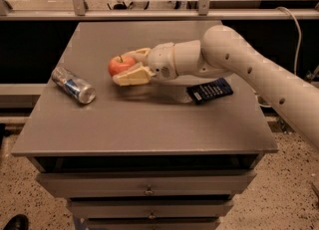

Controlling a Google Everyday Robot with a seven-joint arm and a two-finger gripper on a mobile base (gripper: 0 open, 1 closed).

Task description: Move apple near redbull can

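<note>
One big grey table [149, 124] fills the middle. A white arm [259, 64] reaches over it from the right. A dark packet [210, 90] lies at the right, and the can [73, 85] lies on its side at the left. The gripper [128, 67] is over the middle, with its two fingers pinching the apple [118, 66], near the can. If the fingers let go too high, the round apple may roll off, or bump the can and set it rolling.
</note>
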